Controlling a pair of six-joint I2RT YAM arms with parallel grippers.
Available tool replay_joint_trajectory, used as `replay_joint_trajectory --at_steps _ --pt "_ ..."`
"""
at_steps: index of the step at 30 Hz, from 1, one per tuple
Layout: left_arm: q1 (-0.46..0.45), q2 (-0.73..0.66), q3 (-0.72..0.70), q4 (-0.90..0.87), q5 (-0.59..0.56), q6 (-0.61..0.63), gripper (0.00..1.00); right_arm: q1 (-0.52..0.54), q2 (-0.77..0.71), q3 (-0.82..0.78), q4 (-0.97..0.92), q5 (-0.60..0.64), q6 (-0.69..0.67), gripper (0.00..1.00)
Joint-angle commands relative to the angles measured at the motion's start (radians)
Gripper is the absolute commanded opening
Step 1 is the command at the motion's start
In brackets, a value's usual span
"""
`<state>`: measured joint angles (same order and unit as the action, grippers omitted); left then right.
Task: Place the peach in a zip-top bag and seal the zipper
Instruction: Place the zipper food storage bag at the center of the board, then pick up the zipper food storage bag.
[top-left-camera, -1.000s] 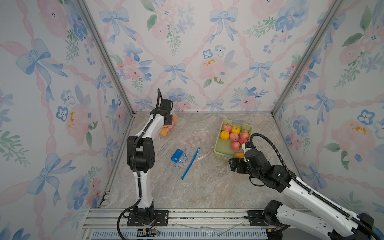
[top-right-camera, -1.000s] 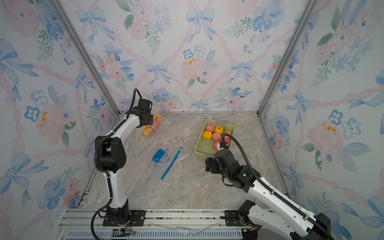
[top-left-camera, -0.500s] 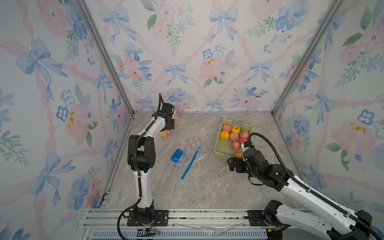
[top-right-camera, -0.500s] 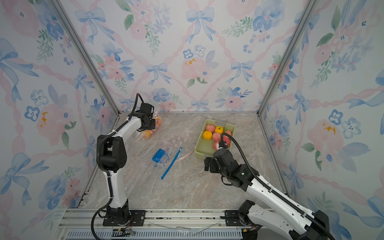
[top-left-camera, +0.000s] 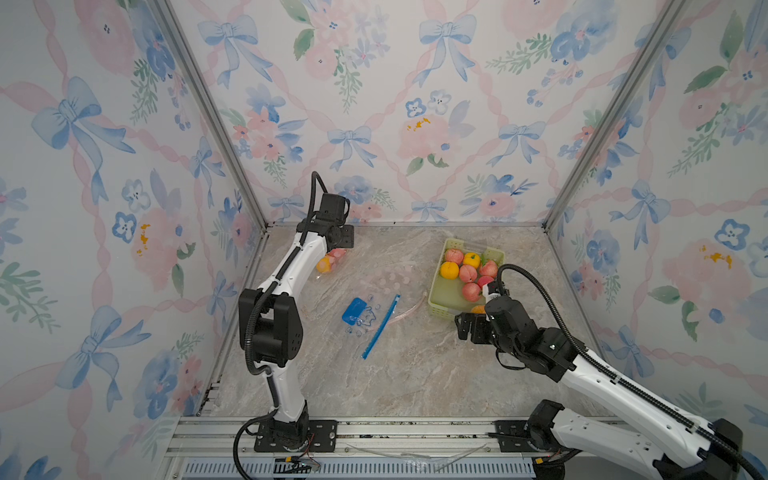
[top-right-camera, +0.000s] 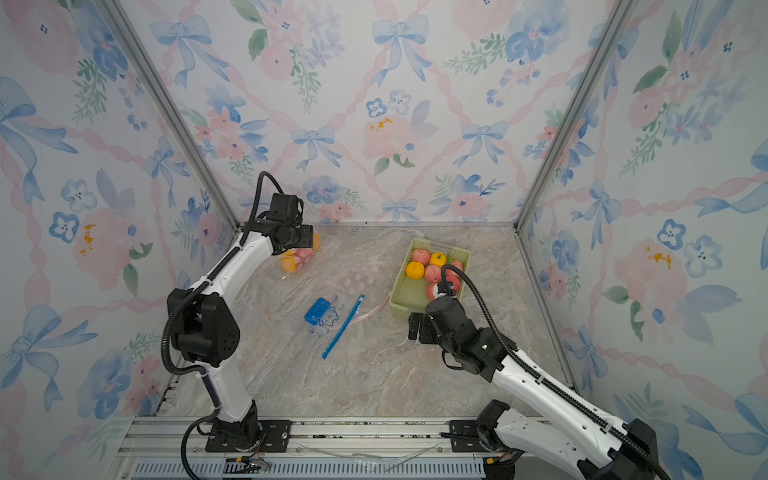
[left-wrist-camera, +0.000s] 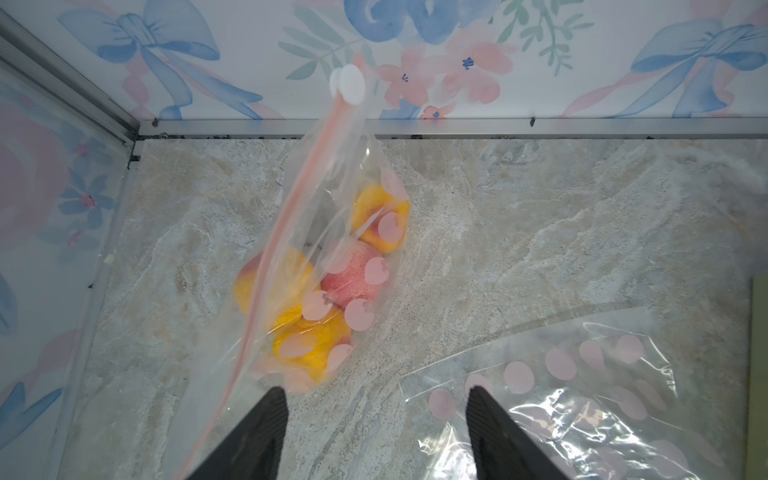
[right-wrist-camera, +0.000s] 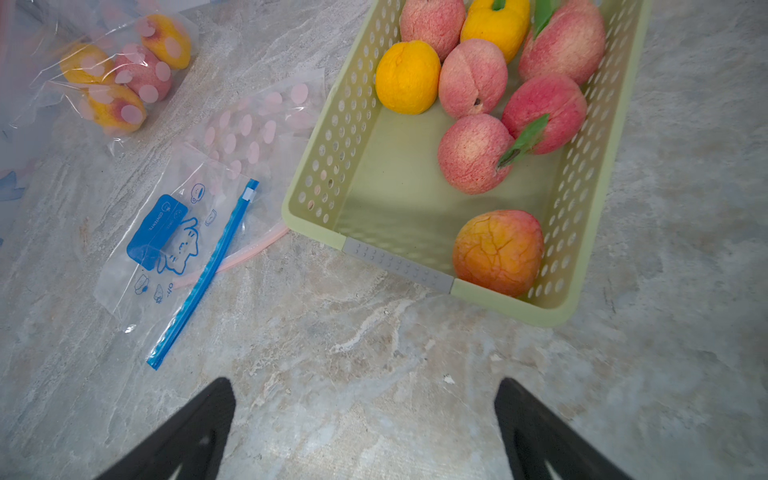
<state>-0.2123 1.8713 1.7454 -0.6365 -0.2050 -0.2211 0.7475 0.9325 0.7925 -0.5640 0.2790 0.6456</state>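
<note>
A clear pink-dotted zip-top bag (left-wrist-camera: 332, 270) holding several peaches lies by the back left corner, seen in both top views (top-left-camera: 330, 262) (top-right-camera: 297, 259). Its pink zipper strip runs as one line, with the white slider (left-wrist-camera: 348, 85) at its far end. My left gripper (left-wrist-camera: 376, 395) hovers just over the bag (top-left-camera: 345, 239), open, with only bare table between its fingers. My right gripper (right-wrist-camera: 365, 399) is open over bare table in front of the basket (top-left-camera: 463, 328). More peaches (right-wrist-camera: 473, 79) lie in the basket.
The pale green perforated basket (right-wrist-camera: 316, 174) stands at the right (top-left-camera: 440, 307), with an orange (right-wrist-camera: 407, 77) among the fruit. An empty blue-zipper bag (right-wrist-camera: 166, 245) and an empty pink-dotted bag (right-wrist-camera: 257, 124) lie flat mid-table. Walls close in at the left and back.
My left gripper has gone from shut to open, letting go of the filled bag, which has settled onto the table. The right arm has hardly moved.
</note>
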Motion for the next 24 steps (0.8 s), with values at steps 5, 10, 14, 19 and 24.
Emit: replay_joint_trajectory --at_steps 5,10,14,19,24 --pt "-0.013 -0.117 -0.063 -0.013 -0.065 0.011 0.74 -0.017 -0.029 0.015 0.010 0.032 -0.009 1.00" --pt "-0.049 -0.218 -0.173 -0.002 -0.073 -0.017 0.75 -0.020 -0.026 0.013 0.019 0.037 -0.002 1.00" --pt "-0.146 -0.337 -0.339 0.054 -0.096 -0.054 0.77 -0.020 -0.024 -0.002 0.017 0.057 0.020 1.00" --pt "-0.295 -0.503 -0.643 0.184 -0.115 -0.145 0.76 -0.026 -0.051 -0.034 -0.002 0.095 0.062 0.96" --pt "-0.458 -0.579 -0.891 0.228 -0.151 -0.259 0.73 -0.033 -0.082 -0.056 -0.025 0.117 0.090 0.96"
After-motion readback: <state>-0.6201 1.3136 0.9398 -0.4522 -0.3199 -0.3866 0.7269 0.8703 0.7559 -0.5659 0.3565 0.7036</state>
